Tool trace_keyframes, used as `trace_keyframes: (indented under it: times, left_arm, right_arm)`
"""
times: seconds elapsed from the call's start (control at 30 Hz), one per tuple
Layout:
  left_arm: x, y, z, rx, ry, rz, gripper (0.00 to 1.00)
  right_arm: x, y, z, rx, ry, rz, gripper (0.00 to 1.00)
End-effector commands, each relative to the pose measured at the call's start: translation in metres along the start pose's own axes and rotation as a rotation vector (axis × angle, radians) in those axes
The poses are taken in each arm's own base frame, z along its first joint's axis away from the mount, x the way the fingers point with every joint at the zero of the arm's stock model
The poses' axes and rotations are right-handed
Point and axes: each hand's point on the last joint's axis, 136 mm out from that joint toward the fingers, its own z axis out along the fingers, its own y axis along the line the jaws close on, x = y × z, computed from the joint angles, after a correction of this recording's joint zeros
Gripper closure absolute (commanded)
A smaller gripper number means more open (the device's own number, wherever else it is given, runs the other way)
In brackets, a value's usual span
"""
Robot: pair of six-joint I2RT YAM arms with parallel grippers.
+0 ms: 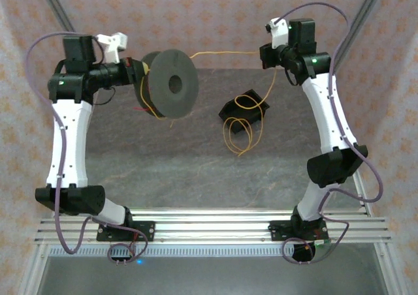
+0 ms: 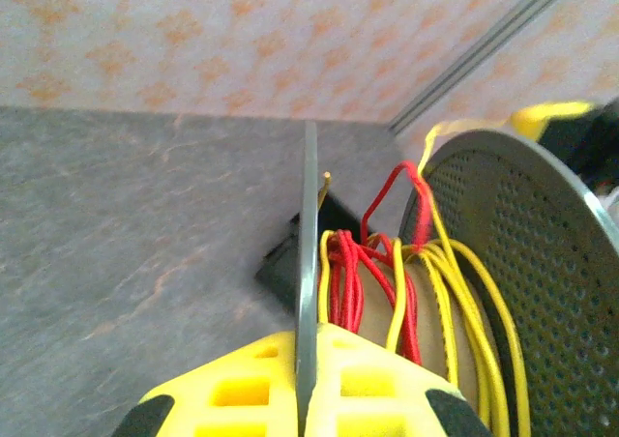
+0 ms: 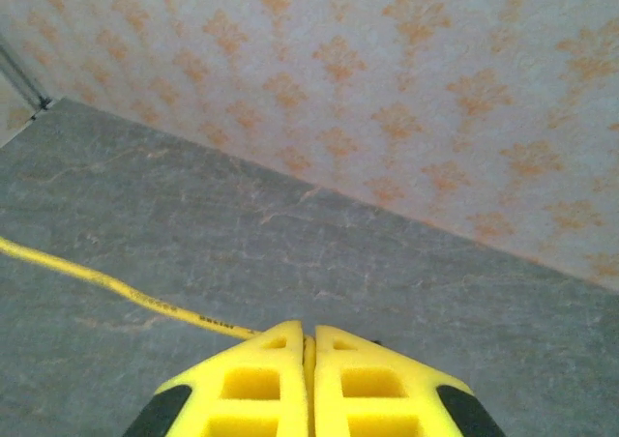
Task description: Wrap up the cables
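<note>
A grey spool (image 1: 171, 83) hangs above the table's back left, held up by my left gripper (image 1: 135, 78). In the left wrist view that gripper (image 2: 311, 333) is shut on the spool's thin flange (image 2: 309, 234). Red and yellow cables (image 2: 387, 282) are wound on its core beside a perforated flange (image 2: 542, 263). A taut yellow cable (image 1: 228, 53) runs from the spool to my right gripper (image 1: 265, 53). The right gripper (image 3: 309, 335) is shut on this cable (image 3: 116, 287), which leads off to the left. More yellow cable (image 1: 238, 137) lies in loose loops on the table.
A small black box (image 1: 248, 106) sits mid-table with the loose cable loops lying over and in front of it. The grey table top (image 1: 163, 164) is walled by patterned fabric. An aluminium rail (image 1: 215, 224) carries both arm bases at the near edge.
</note>
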Motion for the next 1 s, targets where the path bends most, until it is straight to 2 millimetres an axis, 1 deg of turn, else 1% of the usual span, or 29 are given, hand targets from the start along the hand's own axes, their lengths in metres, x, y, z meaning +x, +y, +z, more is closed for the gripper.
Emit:
trace_keyframes:
  times: [0.0, 0.03, 0.1, 0.13, 0.23, 0.3, 0.33, 0.4, 0.43, 0.53, 0.57, 0.6, 0.67, 0.73, 0.77, 0.8, 0.87, 0.97]
  left_arm:
    - [-0.053, -0.030, -0.034, 0.166, -0.204, -0.045, 1.00]
    - [-0.060, -0.029, -0.036, 0.178, -0.227, -0.064, 1.00]
    - [-0.072, -0.022, -0.039, 0.173, -0.272, -0.122, 1.00]
    - [-0.078, -0.020, -0.039, 0.177, -0.289, -0.143, 1.00]
    - [-0.095, 0.000, -0.040, 0.125, -0.357, -0.220, 1.00]
    - [-0.104, 0.018, -0.042, 0.073, -0.406, -0.281, 1.00]
    - [-0.108, 0.025, -0.043, 0.056, -0.428, -0.301, 1.00]
    - [-0.114, 0.038, -0.043, 0.007, -0.466, -0.347, 1.00]
    - [-0.119, 0.042, -0.044, -0.001, -0.486, -0.359, 1.00]
    - [-0.125, 0.060, -0.045, -0.064, -0.542, -0.409, 1.00]
    - [-0.125, 0.067, -0.044, -0.092, -0.556, -0.423, 1.00]
    - [-0.124, 0.074, -0.043, -0.111, -0.564, -0.440, 1.00]
    - [-0.118, 0.092, -0.040, -0.170, -0.578, -0.480, 1.00]
    - [-0.112, 0.104, -0.037, -0.211, -0.590, -0.497, 1.00]
    - [-0.108, 0.110, -0.034, -0.226, -0.591, -0.507, 1.00]
    - [-0.106, 0.112, -0.032, -0.236, -0.591, -0.510, 1.00]
    - [-0.100, 0.118, -0.028, -0.271, -0.590, -0.511, 1.00]
    - [-0.091, 0.125, -0.022, -0.347, -0.586, -0.490, 1.00]
  right_arm:
    - [0.012, -0.007, -0.008, 0.050, 0.015, 0.002, 1.00]
    - [0.017, -0.003, -0.007, 0.042, 0.023, 0.002, 1.00]
    - [0.030, 0.007, -0.002, 0.022, 0.047, -0.007, 1.00]
    - [0.037, 0.015, 0.001, 0.005, 0.061, -0.015, 1.00]
    - [0.061, 0.032, 0.010, -0.037, 0.109, -0.037, 1.00]
    - [0.077, 0.043, 0.015, -0.073, 0.129, -0.051, 1.00]
    - [0.084, 0.051, 0.017, -0.105, 0.137, -0.063, 1.00]
    - [0.093, 0.070, 0.017, -0.163, 0.141, -0.102, 1.00]
    - [0.098, 0.079, 0.017, -0.189, 0.147, -0.121, 1.00]
    - [0.102, 0.124, 0.011, -0.302, 0.142, -0.204, 1.00]
    - [0.102, 0.140, 0.009, -0.334, 0.134, -0.234, 1.00]
    - [0.103, 0.152, 0.006, -0.355, 0.127, -0.258, 1.00]
    - [0.105, 0.182, -0.001, -0.418, 0.119, -0.309, 1.00]
    - [0.107, 0.207, -0.008, -0.471, 0.110, -0.358, 1.00]
    - [0.111, 0.224, -0.013, -0.512, 0.107, -0.397, 1.00]
    - [0.113, 0.236, -0.017, -0.540, 0.101, -0.426, 1.00]
    - [0.113, 0.256, -0.023, -0.576, 0.086, -0.475, 1.00]
    - [0.109, 0.277, -0.031, -0.612, 0.067, -0.531, 1.00]
